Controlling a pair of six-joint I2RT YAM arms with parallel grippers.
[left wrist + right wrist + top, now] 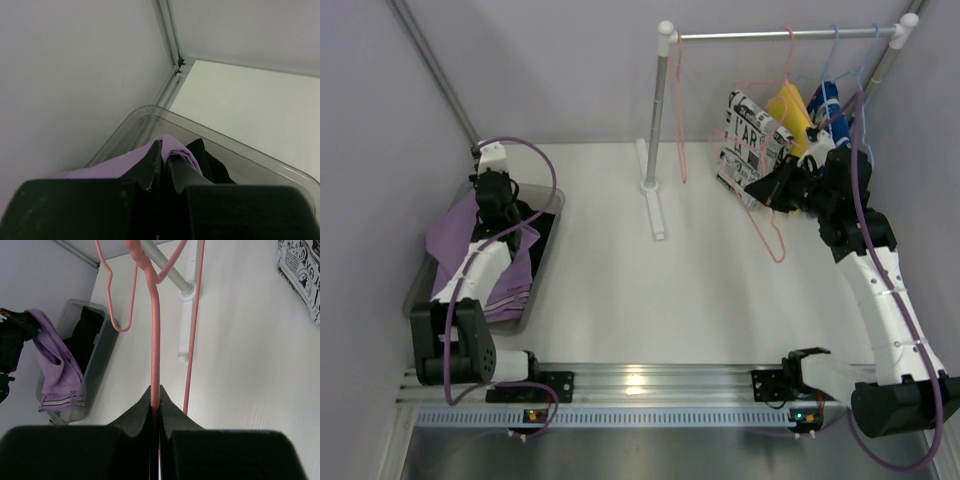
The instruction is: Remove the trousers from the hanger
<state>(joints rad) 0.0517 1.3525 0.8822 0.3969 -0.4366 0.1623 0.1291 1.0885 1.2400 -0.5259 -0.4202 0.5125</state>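
My left gripper (pixel 495 196) is shut on the lilac trousers (pixel 455 240) and holds them bunched up over the grey bin (pixel 535 290). The cloth wraps my fingertips (pixel 172 145) and hangs over the bin's side (pixel 52 360). The black trousers (pixel 540 215) lie inside the bin (pixel 145 112) and show dark behind the lilac fold (pixel 205 160). My right gripper (pixel 770 185) is shut on the bar of an empty pink hanger (pixel 155 340), near the rack on the right. The jaws (pixel 155 402) pinch the thin bar.
A white clothes rack has its post (pixel 662 110) and foot (pixel 655 210) at the back centre. On its rail hang another pink hanger (pixel 680 110) and blue hangers; a black-and-white printed bag and a yellow thing stand on the table behind. Walls close in on both sides.
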